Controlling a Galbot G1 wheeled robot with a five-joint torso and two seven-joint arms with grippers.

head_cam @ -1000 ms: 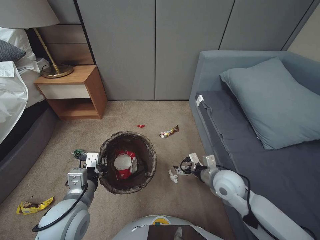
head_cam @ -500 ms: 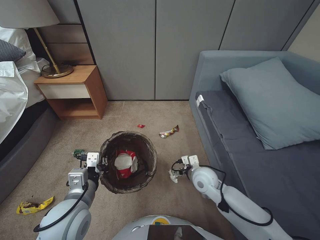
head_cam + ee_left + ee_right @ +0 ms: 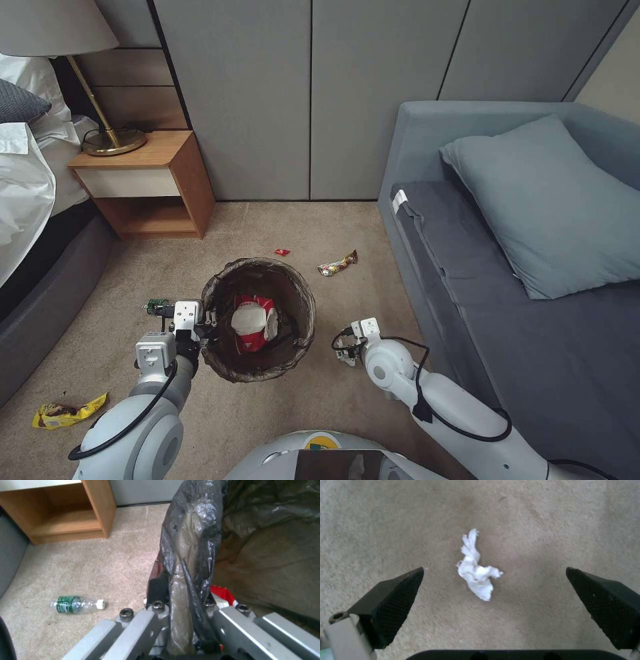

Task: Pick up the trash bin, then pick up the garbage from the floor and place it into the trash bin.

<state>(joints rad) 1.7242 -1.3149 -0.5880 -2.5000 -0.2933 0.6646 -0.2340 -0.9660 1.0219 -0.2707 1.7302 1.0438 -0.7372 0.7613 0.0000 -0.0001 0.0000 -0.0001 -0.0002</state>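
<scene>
While my right gripper (image 3: pixel 493 605) hangs low over the carpet (image 3: pixel 553 517) with its fingers (image 3: pixel 393 597) spread wide and holding nothing, the white tissue (image 3: pixel 476 573) lies on the pile between them, closer to one pad than the other. That offset is my first worry: if I close from here, I judge one finger could reach the scrap first and push it aside instead of trapping it. It looks thin and light, so pads stopping short of the carpet may close above it, and going too deep would dig the tips into the pile.

On my left, the left gripper (image 3: pixel 181 620) is clamped on the bin (image 3: pixel 259 320) at its rim, with the black liner (image 3: pixel 191 555) bunched between the fingers. I cannot tell how much hard rim I have under that plastic; if it is mostly bag, the bin could slip or tilt and spill the red-and-white packet (image 3: pixel 252 323) inside.

Beyond, the bottle (image 3: pixel 75 603) lies on the floor just past my left wrist, a yellow wrapper (image 3: pixel 67 411) sits well off to the left, and a gold wrapper (image 3: pixel 337 264) and a red scrap (image 3: pixel 282 252) lie farther on toward the wall. Swinging the bin carelessly could knock the bottle rolling.
</scene>
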